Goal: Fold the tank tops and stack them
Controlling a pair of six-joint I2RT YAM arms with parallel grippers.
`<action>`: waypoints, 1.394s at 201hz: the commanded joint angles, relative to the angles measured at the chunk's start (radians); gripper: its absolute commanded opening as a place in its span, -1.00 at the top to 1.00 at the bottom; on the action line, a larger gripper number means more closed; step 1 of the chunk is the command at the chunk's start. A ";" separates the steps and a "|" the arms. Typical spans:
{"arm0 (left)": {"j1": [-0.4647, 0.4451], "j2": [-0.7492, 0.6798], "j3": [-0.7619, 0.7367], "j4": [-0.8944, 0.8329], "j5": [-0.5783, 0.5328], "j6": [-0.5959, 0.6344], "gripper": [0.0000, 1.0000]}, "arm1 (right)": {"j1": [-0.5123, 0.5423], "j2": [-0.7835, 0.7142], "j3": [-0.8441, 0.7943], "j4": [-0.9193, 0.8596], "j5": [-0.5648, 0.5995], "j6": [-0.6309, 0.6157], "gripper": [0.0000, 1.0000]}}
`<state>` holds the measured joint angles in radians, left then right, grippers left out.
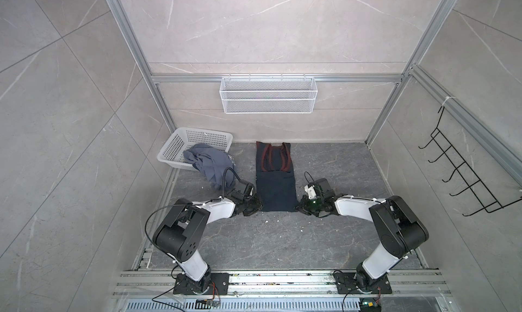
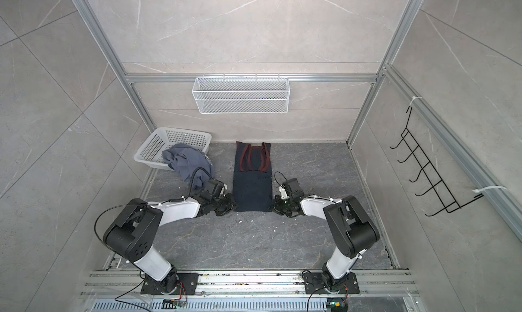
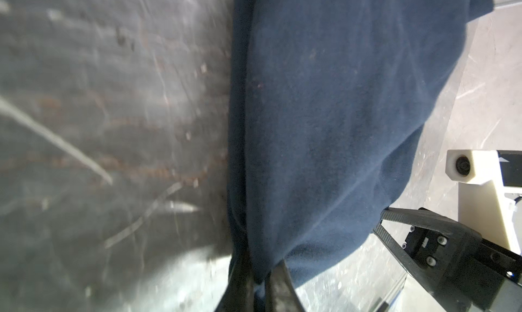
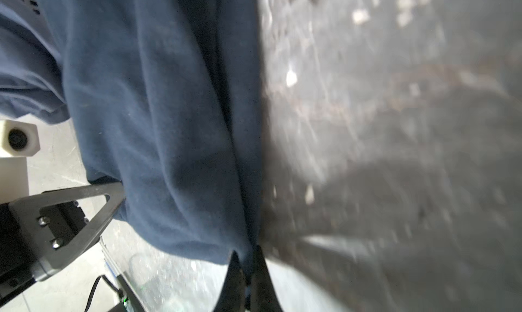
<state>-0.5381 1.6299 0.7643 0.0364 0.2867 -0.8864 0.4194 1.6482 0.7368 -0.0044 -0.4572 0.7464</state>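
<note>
The dark navy tank top lies flat in a narrow strip mid-floor, its red-trimmed straps toward the back wall. My left gripper is shut on its near left hem corner; the left wrist view shows navy cloth pinched at the left gripper. At the near right corner my right gripper is shut on the hem. The slate blue-grey tank top lies crumpled, spilling from the basket.
A white perforated basket leans in the back left corner. A white wire shelf hangs on the back wall and a black hook rack on the right wall. White crumbs dot the dark floor.
</note>
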 commanded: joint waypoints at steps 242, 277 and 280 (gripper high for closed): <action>0.107 0.096 0.673 -0.383 0.001 -0.070 0.92 | -0.027 -0.025 0.605 -0.431 0.146 -0.017 1.00; 0.138 0.224 0.807 -0.387 0.023 -0.057 0.93 | -0.060 0.122 0.724 -0.400 0.135 -0.030 1.00; 0.142 0.235 0.820 -0.394 0.020 -0.058 0.94 | -0.062 0.135 0.737 -0.399 0.135 -0.031 1.00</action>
<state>-0.4236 1.8145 1.4906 -0.3748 0.2836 -0.9783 0.3756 1.7050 1.3933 -0.4213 -0.3164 0.7433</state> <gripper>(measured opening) 0.071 0.047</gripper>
